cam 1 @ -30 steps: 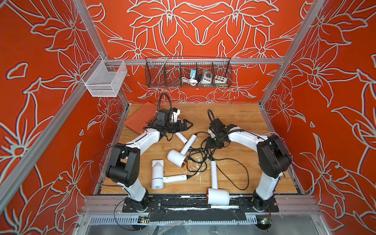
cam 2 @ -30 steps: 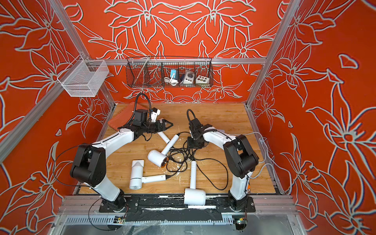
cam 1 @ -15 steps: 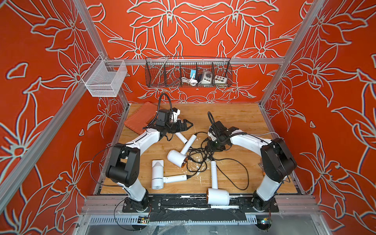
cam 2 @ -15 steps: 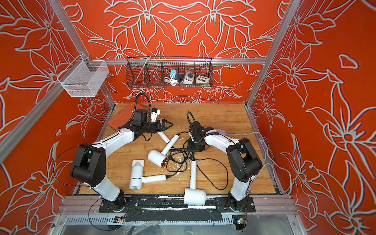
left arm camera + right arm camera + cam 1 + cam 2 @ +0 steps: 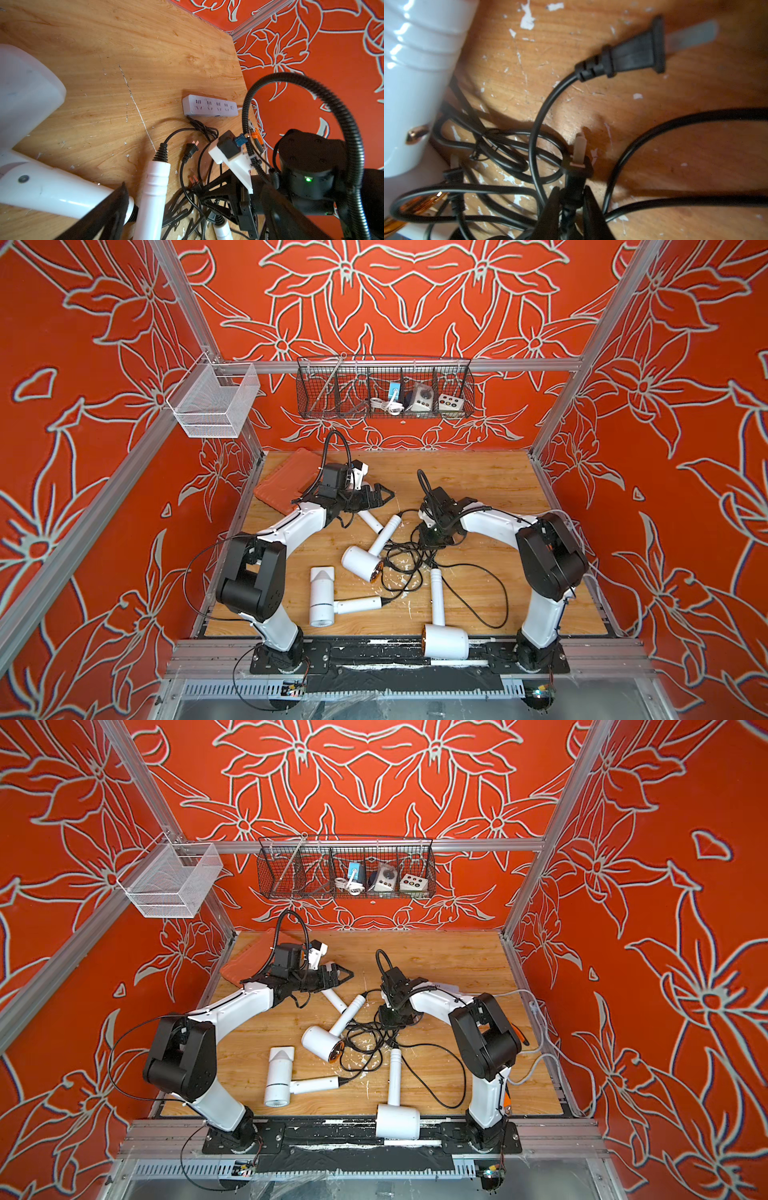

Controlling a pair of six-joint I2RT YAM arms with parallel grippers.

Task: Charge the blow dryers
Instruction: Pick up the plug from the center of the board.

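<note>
Black plug pinched by the right fingers.
The left fingers gape wide over one blow dryer; three more blow dryers lie near the right fingers on the desk, cords tangled.

Blow dryers: glossy white plastic. Tabletop: scuffed wood grain. Cords: smooth black sheath.

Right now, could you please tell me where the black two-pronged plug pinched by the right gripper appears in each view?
In both top views: not discernible, hidden beneath the right gripper.
Left wrist: black two-pronged plug at that gripper's tips, prongs showing.
Right wrist: the plug sits between the fingers.
Shared landmark: the tangle of black cords.
</note>
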